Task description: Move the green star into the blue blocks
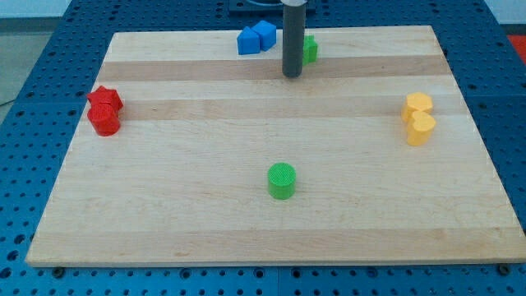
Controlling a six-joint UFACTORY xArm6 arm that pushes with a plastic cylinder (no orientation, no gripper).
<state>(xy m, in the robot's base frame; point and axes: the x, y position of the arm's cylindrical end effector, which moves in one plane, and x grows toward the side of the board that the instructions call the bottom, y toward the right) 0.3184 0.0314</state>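
The green star (310,48) sits near the view's top centre, partly hidden behind my rod. Two blue blocks (256,38) stand touching each other to its left, at the board's top edge. My tip (292,75) rests on the board just below and left of the green star, to the right of the blue blocks. Whether the rod touches the star cannot be told.
A green cylinder (281,180) stands at the lower centre. Two red blocks (104,109) sit at the view's left edge of the board. Two yellow blocks (418,117) sit at the right. The wooden board (164,214) lies on a blue perforated table.
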